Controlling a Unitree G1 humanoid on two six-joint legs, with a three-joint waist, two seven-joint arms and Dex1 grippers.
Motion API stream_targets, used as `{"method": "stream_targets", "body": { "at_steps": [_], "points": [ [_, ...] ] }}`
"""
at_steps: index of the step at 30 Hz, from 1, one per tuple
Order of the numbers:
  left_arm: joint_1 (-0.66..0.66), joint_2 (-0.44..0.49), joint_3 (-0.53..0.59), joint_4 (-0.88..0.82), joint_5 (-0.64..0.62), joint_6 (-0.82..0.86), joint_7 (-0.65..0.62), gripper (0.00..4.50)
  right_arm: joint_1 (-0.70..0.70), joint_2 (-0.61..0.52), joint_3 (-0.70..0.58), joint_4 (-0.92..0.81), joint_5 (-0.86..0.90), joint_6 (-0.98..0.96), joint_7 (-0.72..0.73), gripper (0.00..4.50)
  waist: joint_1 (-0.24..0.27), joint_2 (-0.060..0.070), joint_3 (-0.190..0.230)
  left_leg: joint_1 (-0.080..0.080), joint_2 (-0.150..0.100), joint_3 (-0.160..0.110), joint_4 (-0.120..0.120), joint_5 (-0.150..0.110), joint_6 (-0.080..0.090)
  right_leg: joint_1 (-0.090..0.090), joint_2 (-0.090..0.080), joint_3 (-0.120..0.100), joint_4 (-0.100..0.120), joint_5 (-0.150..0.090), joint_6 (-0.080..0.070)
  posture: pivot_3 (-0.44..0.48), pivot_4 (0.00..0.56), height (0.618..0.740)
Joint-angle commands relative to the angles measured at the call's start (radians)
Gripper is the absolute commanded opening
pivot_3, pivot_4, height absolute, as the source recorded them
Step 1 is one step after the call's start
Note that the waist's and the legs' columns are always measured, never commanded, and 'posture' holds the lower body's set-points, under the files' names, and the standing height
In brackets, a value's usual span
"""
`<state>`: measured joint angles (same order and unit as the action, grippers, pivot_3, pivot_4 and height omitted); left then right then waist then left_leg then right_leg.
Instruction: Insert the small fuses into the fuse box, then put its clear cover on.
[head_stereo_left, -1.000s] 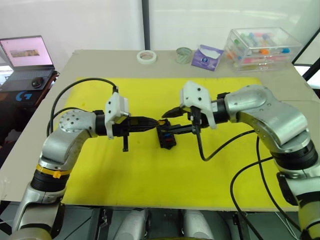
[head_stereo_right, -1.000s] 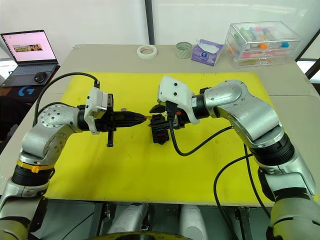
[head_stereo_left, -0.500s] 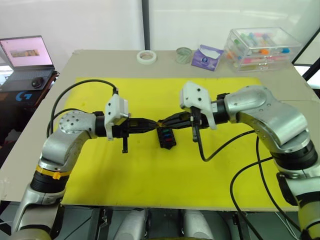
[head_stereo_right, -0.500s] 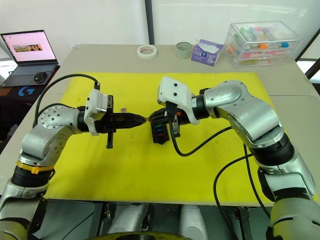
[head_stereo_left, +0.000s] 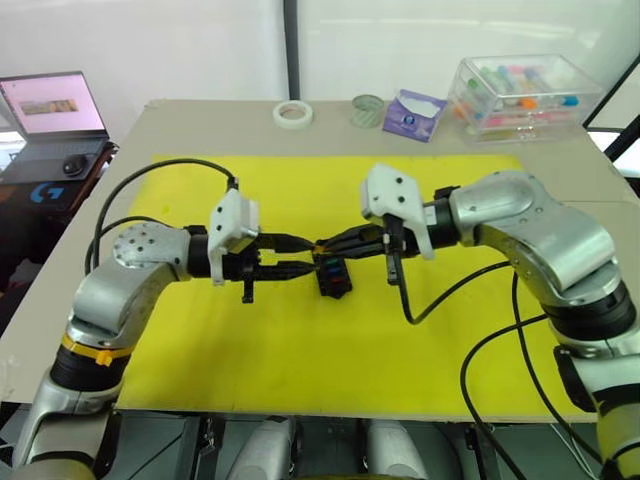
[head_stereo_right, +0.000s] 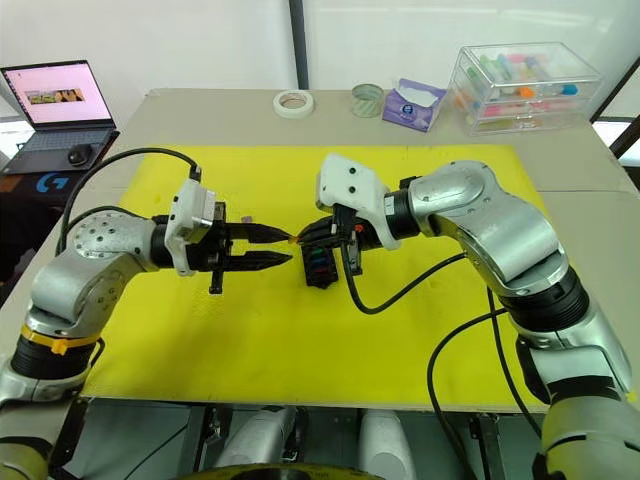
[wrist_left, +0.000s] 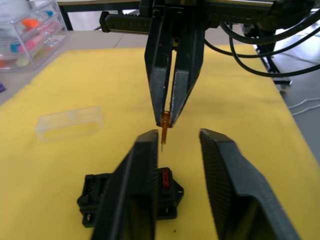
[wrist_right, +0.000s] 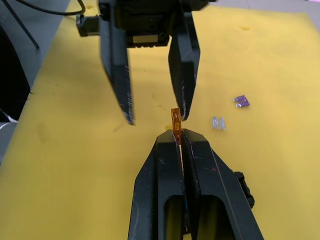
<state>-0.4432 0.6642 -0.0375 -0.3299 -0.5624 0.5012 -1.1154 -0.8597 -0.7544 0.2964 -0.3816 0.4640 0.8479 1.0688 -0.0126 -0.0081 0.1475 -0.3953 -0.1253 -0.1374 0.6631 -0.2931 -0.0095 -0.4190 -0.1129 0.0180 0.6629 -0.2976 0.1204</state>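
My right gripper (head_stereo_left: 322, 245) is shut on a small orange fuse (wrist_right: 175, 119), held by one end well above the yellow mat. The left gripper (head_stereo_left: 310, 254) faces it tip to tip and stands open, its fingers (wrist_right: 184, 100) on either side of the fuse without touching it. The black fuse box (head_stereo_left: 332, 277) lies on the mat right below both tips, with a few coloured fuses in its slots. The clear cover (wrist_left: 70, 122) rests on the mat beyond the box. A purple fuse (wrist_right: 241, 101) and a grey fuse (wrist_right: 218, 122) lie loose on the mat.
The yellow mat (head_stereo_left: 300, 350) covers the table's middle. Along the back edge stand a tape roll (head_stereo_left: 293, 113), a small round container (head_stereo_left: 367, 109), a purple tissue pack (head_stereo_left: 412, 113) and a large clear box of coloured tubes (head_stereo_left: 520, 95). A laptop (head_stereo_left: 55, 105) sits far left.
The right gripper closed on the orange fuse that the left gripper held. The left gripper has opened and let go of it, drawing back slightly.
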Motion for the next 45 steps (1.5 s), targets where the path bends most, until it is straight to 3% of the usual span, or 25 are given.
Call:
{"method": "stream_targets", "body": {
  "at_steps": [1, 6, 12, 27, 45],
  "points": [
    [0.047, 0.003, 0.037, -0.044, 0.009, -0.013, 0.057, 3.09, -0.006, -0.013, -0.029, 0.013, -0.017, -0.033, 0.007, 0.00, 0.000, 0.000, 0.000, 0.000, 0.000, 0.000, 0.000, 0.000, 0.000, 0.000, 0.000, 0.000, 0.000, 0.000, 0.000, 0.000, 0.150, 0.740],
    [0.134, -0.029, 0.034, 0.001, 0.114, -0.113, 0.153, 4.47, 0.001, -0.029, -0.013, 0.067, -0.063, -0.096, 0.032, 0.00, 0.002, 0.000, 0.000, 0.000, 0.000, 0.000, 0.000, 0.000, 0.000, 0.000, 0.000, 0.000, 0.000, 0.000, 0.000, 0.000, 0.150, 0.740],
    [0.173, -0.101, 0.032, 0.095, 0.163, -0.247, 0.192, 4.47, -0.015, -0.022, 0.010, 0.149, -0.134, -0.174, 0.066, 0.00, 0.002, 0.000, 0.000, 0.000, 0.000, 0.000, 0.001, 0.000, 0.000, 0.000, 0.000, 0.000, 0.000, 0.000, 0.000, 0.000, 0.150, 0.740],
    [0.181, -0.195, -0.054, 0.075, 0.209, -0.291, 0.235, 4.47, -0.058, 0.026, 0.065, 0.275, -0.263, -0.297, 0.130, 0.00, 0.002, 0.000, 0.000, 0.000, 0.000, 0.000, 0.001, 0.000, 0.000, 0.000, 0.000, 0.000, 0.000, 0.000, 0.000, 0.000, 0.150, 0.740],
    [0.160, -0.191, -0.044, 0.079, 0.200, -0.279, 0.240, 4.47, -0.059, 0.081, 0.087, 0.347, -0.340, -0.371, 0.175, 0.00, 0.001, 0.000, 0.000, 0.000, 0.000, 0.000, 0.001, 0.000, 0.000, 0.000, 0.000, 0.000, 0.000, 0.000, 0.000, 0.000, 0.150, 0.740]
  ]
}}
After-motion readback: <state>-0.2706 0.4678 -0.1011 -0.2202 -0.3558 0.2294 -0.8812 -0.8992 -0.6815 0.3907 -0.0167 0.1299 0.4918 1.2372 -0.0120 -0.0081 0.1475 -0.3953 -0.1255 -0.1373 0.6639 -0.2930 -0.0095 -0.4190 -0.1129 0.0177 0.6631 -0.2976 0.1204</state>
